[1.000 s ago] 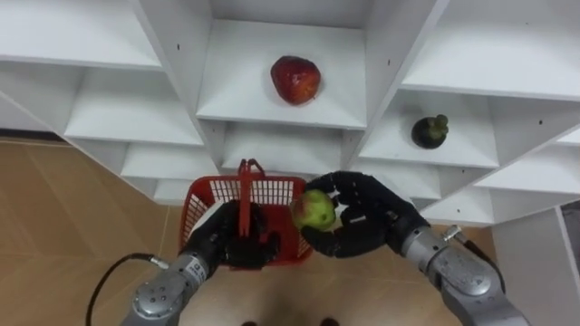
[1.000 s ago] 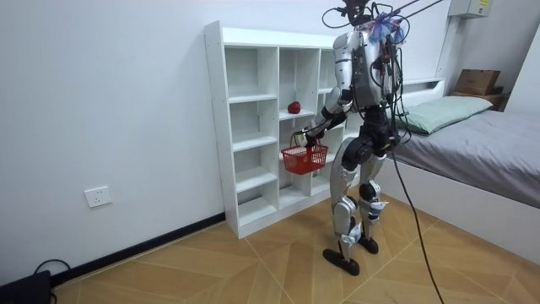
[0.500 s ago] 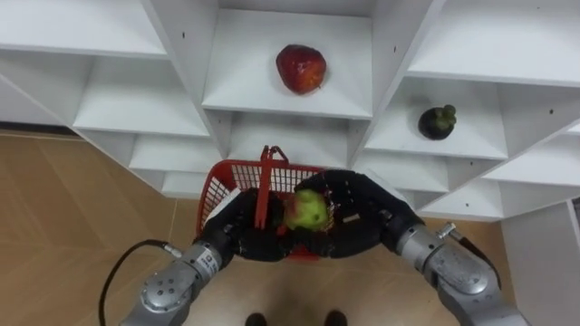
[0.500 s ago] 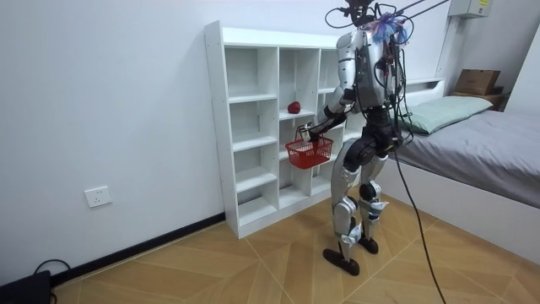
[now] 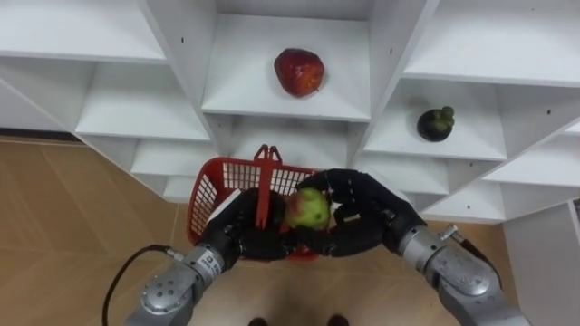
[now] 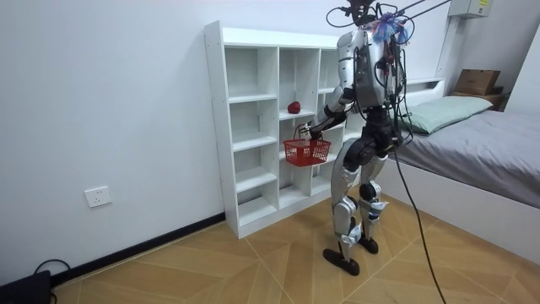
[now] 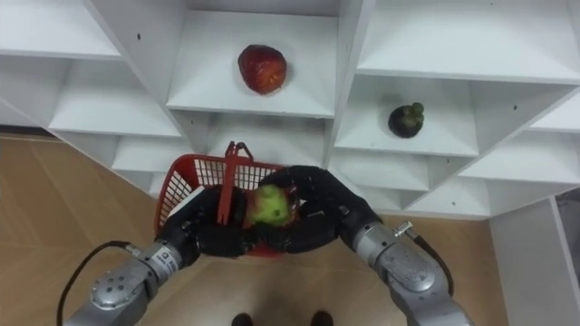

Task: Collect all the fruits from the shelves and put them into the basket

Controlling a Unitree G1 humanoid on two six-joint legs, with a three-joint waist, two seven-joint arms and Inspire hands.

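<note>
Just below the frame's centre, the right hand [image 5: 358,222] curls its fingers round a round green apple [image 5: 311,210], holding it over the right part of a red plastic basket [image 5: 237,172]. The left hand [image 5: 237,234], entering from the lower left, is closed on the basket's upright handle [image 5: 265,177]. Higher up, in the white shelf unit [image 5: 245,95], a glossy red fruit [image 5: 299,72] lies in the top-centre compartment and a small dark round fruit [image 5: 435,123] in the upper-right one. In the room view the robot stands upright facing the shelves, with a grey bed [image 6: 498,152] at the frame's right.
</note>
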